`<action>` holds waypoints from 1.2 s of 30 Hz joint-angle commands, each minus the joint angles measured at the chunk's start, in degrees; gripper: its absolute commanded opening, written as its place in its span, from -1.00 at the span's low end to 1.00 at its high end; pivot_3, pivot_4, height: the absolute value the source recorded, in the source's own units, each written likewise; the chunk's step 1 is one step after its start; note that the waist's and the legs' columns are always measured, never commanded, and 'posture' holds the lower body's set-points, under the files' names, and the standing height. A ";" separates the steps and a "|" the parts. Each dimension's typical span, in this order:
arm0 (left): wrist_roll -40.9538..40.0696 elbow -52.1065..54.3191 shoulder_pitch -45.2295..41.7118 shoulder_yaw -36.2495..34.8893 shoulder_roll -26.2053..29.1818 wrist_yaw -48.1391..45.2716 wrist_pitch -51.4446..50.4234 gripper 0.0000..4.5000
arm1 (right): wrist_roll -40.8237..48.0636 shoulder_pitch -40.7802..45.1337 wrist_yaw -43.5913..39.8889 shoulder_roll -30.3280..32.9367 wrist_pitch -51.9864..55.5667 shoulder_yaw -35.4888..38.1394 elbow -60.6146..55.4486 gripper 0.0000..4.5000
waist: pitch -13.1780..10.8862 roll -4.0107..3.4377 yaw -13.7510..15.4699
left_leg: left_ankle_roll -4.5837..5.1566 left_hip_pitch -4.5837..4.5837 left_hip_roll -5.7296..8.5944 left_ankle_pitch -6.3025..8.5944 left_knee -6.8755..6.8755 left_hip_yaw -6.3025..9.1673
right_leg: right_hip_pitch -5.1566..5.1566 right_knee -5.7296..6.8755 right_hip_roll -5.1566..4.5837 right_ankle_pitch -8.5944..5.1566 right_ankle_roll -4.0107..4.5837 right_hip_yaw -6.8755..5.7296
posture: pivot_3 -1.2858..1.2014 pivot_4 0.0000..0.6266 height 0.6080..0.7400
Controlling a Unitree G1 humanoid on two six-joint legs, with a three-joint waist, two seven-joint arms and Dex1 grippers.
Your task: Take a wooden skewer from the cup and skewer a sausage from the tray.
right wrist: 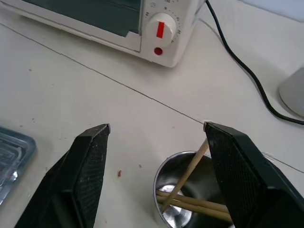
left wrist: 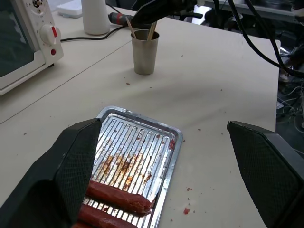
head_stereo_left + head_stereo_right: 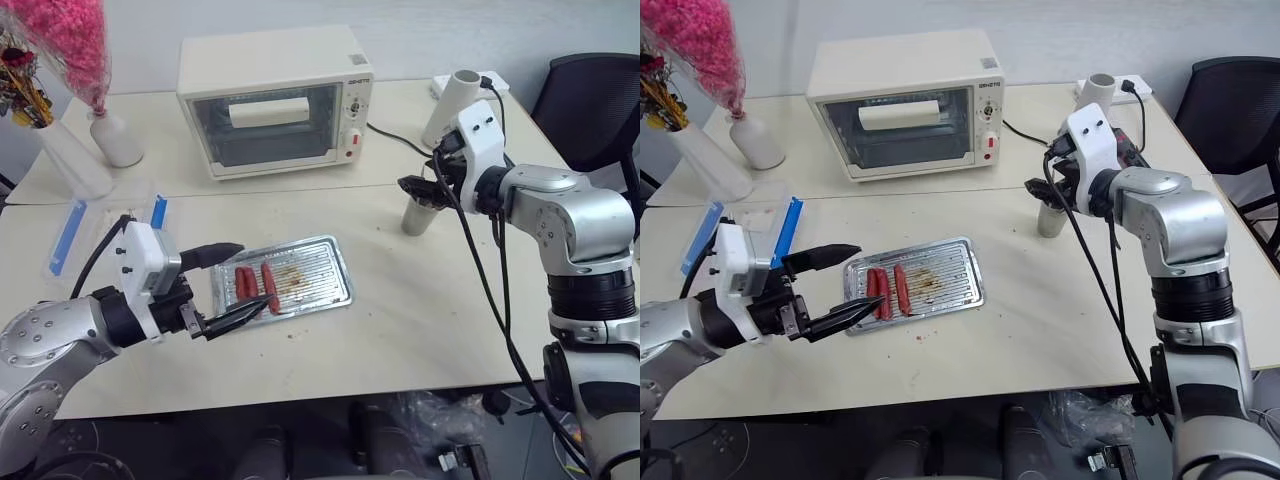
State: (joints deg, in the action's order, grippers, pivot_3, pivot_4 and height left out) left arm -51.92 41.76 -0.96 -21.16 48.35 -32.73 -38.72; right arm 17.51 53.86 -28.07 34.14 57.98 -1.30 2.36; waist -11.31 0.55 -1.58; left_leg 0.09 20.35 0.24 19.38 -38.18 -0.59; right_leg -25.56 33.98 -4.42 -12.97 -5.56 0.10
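over cup [image 1: 190,190] | right pincer [image 1: 156,130] spread | left pincer [image 3: 228,285] spread near tray [image 3: 325,270]

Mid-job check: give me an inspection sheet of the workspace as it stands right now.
Surface: beige table, crumbs near the tray.
Job's things: cup upright, wooden skewers inside; tray holds three sausages at its left end.
Clutter: toaster oven, white vases, clear box with blue clips.
Grippers: left gripper open beside the tray, empty; right gripper open above the cup, holding nothing.
Cables: black cable across the table.
Surroundings: black chair.
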 commanded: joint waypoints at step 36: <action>4.50 -1.89 -7.02 4.05 -3.37 -0.02 2.50 1.00 | -2.94 6.58 5.01 -3.11 -0.49 5.71 5.34 -0.98 | 0.00 0.00 0.03 | 0.08 0.01 0.00 0.01 0.01 -0.07 | 0.00 -0.02 0.02 0.05 -0.09 -0.24 | 0.03 -0.52 1.00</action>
State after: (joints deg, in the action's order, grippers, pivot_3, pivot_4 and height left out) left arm -48.12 39.67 -6.96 -17.20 45.35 -32.57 -37.76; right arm 13.23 57.64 -22.49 29.45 55.83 2.06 11.93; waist -11.31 0.55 -1.56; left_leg 0.19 20.37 0.24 19.39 -38.18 -0.66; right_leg -25.56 33.95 -4.40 -12.91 -5.66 -0.15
